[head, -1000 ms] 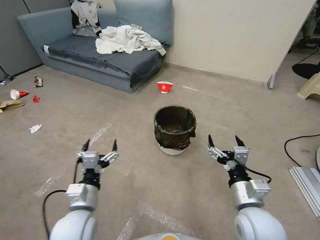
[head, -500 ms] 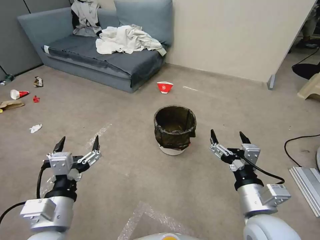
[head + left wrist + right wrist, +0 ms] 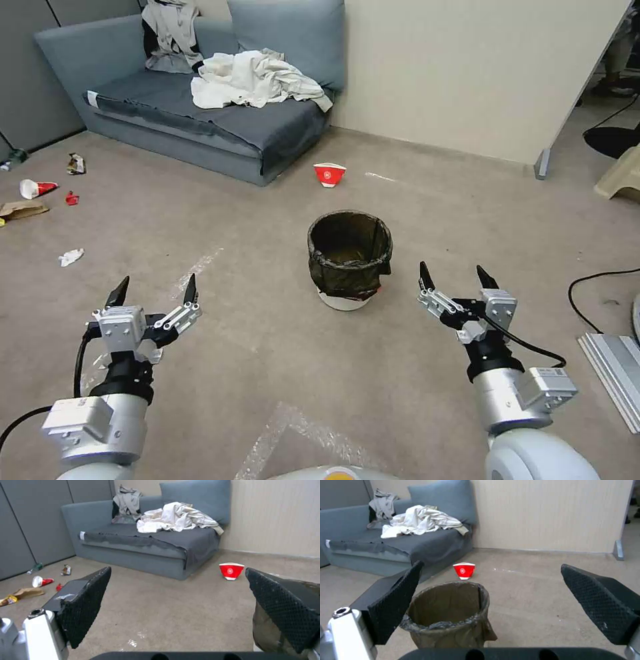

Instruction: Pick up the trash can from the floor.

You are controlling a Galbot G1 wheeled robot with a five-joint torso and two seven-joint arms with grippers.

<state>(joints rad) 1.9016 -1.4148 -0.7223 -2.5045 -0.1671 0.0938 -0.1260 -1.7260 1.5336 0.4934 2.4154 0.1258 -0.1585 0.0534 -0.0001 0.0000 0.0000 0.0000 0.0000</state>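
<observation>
Since one second ago, the left hand has swung out toward 8 o'clock of the trash can; right hand near 4 o'clock. Both are spread wide, empty.

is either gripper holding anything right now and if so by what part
Nothing is held. The left gripper and right gripper are both open and empty, one on each side of the trash can, which stands untouched on the floor.

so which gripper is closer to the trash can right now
Right. The right gripper hangs open just off the trash can, on its right side. The left gripper is open too, but farther out on the can's left, over bare floor.
</observation>
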